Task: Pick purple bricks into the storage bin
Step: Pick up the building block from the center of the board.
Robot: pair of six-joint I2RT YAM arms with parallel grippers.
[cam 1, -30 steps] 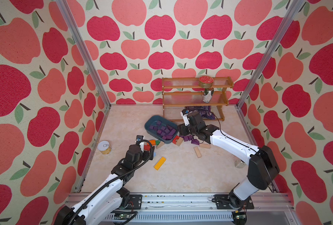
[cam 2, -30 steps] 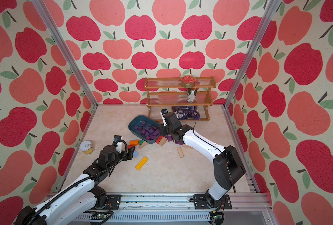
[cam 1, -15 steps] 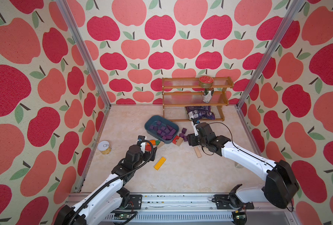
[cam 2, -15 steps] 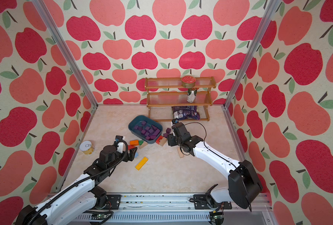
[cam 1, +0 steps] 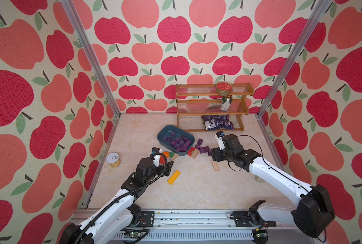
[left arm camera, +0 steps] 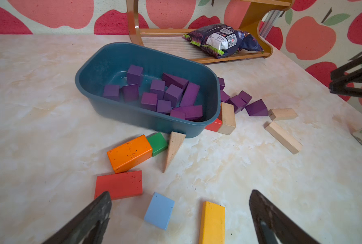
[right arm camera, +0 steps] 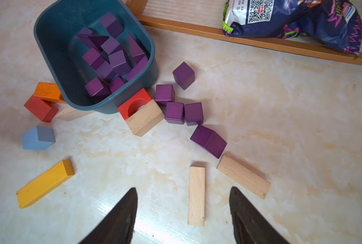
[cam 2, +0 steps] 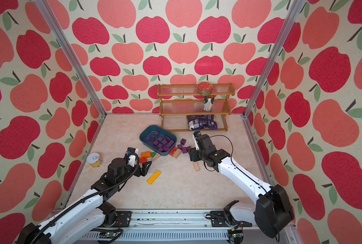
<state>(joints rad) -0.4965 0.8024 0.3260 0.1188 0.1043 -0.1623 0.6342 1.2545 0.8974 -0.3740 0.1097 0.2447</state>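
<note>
the right fingers (right arm camera: 121, 215) stand apart and hold nothing, with a plain tan block (right arm camera: 196, 196) showing in the gap between them on the tabletop (right arm camera: 292, 118) below; the left fingers (left arm camera: 91, 217) are spread wide and equally empty, poised over a light-blue block (left arm camera: 159, 210), a yellow block (left arm camera: 211, 221) and a red block (left arm camera: 118, 183), none of which belongs to the task; outward from the right fingers, the nearest of the purple bricks (right arm camera: 208, 140) is a sloped piece lying just beside the end of a second tan block (right arm camera: 243, 176); past it three purple cubes sit bunched together, touching or nearly so, next to a red arch block (right arm camera: 134, 101) that leans at the corner of the storage bin (right arm camera: 55, 48), and a fifth cube lies a little apart, nearer the wooden rack (cam 1: 214, 115); the bin itself rests on the tabletop in front of the rack's lowest shelf, and a dozen or so purple pieces, cubes and wedges, are already heaped inside it; so the job looks well past halfway, perhaps three quarters done, with five bricks left outside as far as the views show; all five lie on the right arm's side of the bin, so the remaining picks seem to fall to that arm, starting most likely with the sloped piece.
</note>
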